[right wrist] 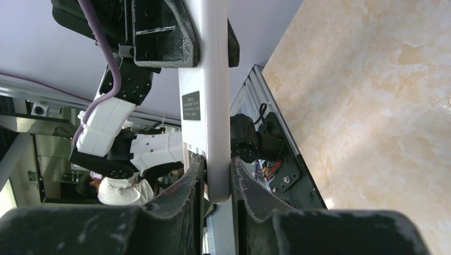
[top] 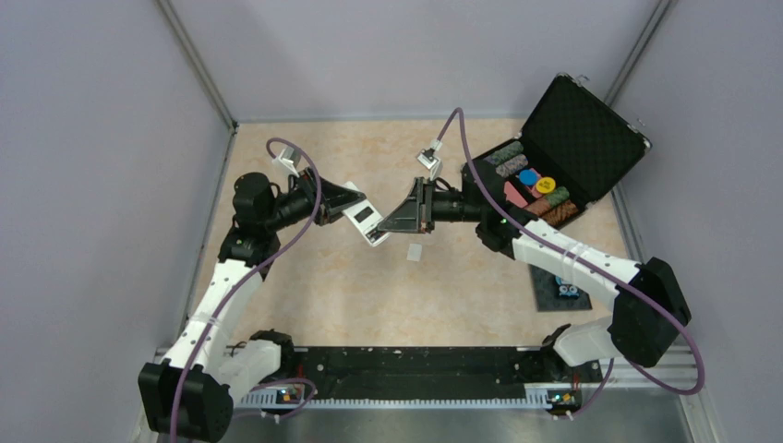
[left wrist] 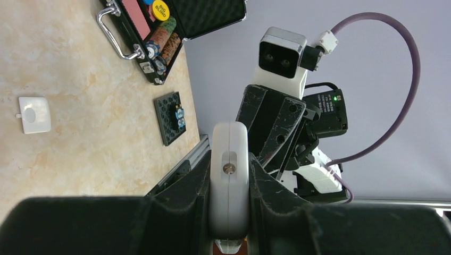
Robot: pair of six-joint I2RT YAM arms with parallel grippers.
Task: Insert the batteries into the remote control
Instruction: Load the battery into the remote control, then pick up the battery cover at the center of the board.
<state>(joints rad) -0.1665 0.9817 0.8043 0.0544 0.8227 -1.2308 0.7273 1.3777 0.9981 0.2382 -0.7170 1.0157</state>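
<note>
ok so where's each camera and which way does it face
top external: above and behind, looking down on the table; both arms show
left wrist: looks along the remote control at the right end effector; own fingers show
right wrist: looks at the left end effector; own fingers show
shared: the remote control

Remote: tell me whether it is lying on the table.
No, the remote is held up off the table, with the left gripper and right gripper each shut on one end.
</note>
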